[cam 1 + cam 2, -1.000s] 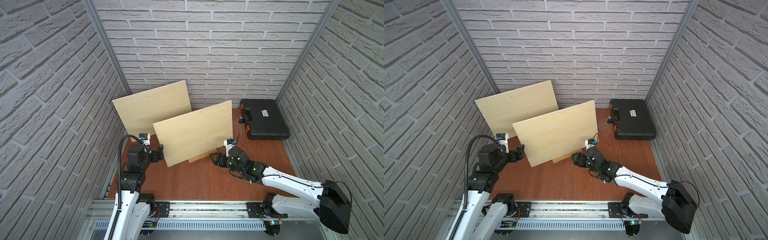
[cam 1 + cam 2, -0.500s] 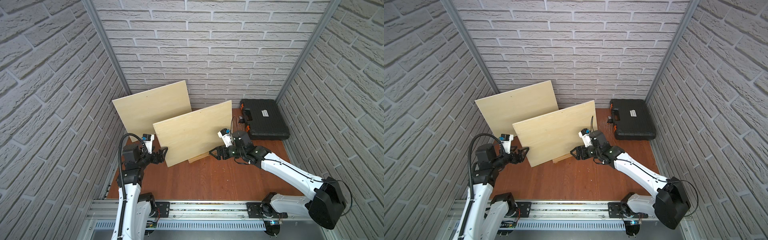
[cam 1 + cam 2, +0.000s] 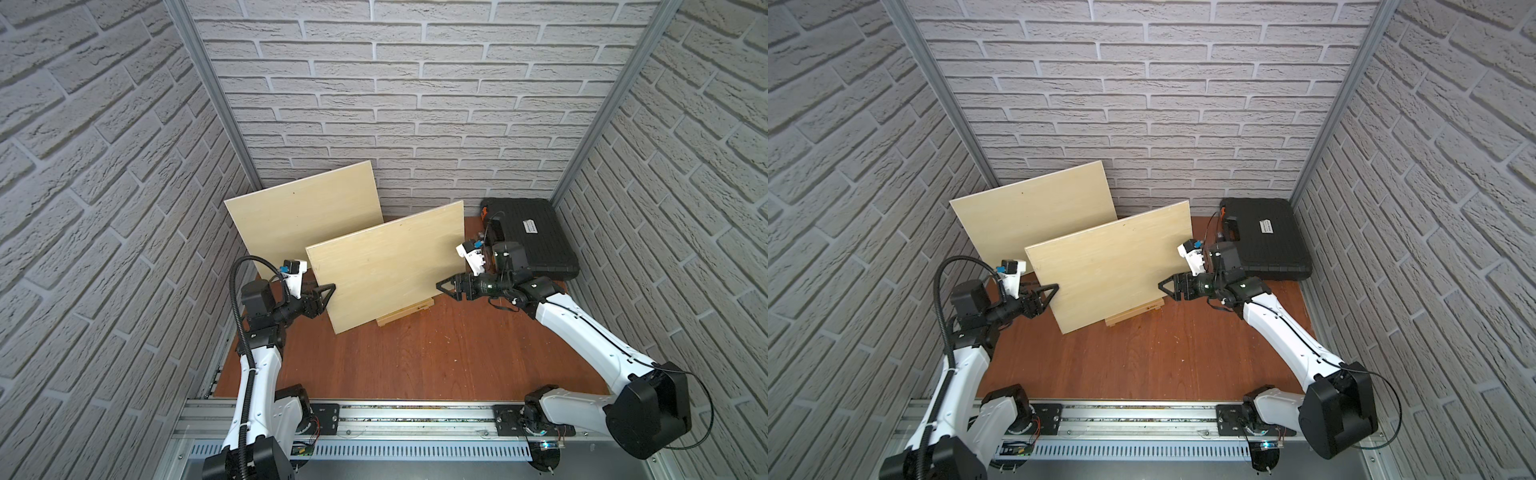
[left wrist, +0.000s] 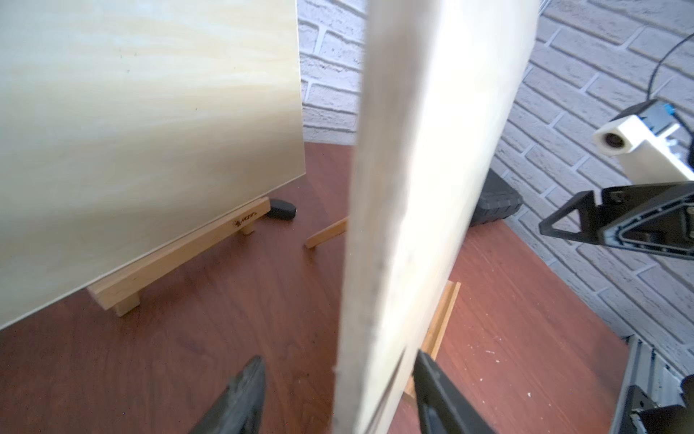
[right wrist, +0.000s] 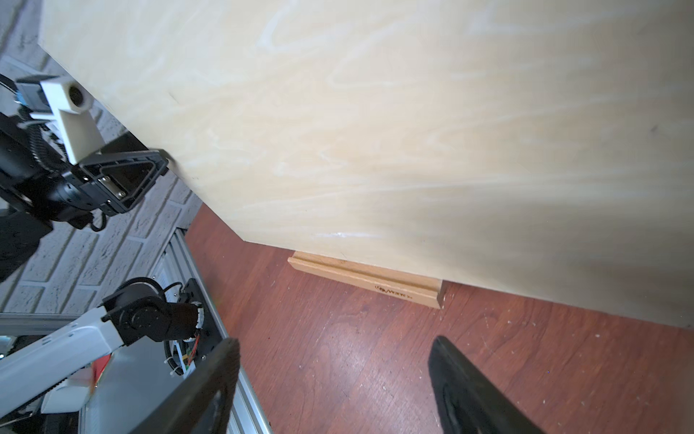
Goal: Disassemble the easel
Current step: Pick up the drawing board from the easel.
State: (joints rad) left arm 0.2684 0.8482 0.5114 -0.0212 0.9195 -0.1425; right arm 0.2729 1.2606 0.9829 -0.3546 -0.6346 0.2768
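Note:
The front easel is a pale plywood board point(image 3: 386, 266) leaning on a low wooden ledge point(image 3: 405, 313). In both top views my left gripper point(image 3: 330, 289) is at the board's left edge. In the left wrist view that edge point(image 4: 375, 263) stands between the open jaws of the left gripper point(image 4: 340, 360). One finger point(image 4: 428, 375) is close against the board's face. The other finger point(image 4: 251, 379) stands apart from the board. My right gripper point(image 3: 446, 286) hangs open just off the board's lower right edge. Nothing lies between the right gripper's fingers point(image 5: 334, 360), and only floor shows under them.
A second board point(image 3: 303, 216) on its own wooden ledge point(image 4: 180, 255) leans at the back left. A black case point(image 3: 532, 237) lies at the back right. Brick walls close in on three sides. A metal rail point(image 3: 395, 415) runs along the front.
My left gripper has moved right onto the board's left edge and its jaws have narrowed. My right gripper has risen to the board's right edge.

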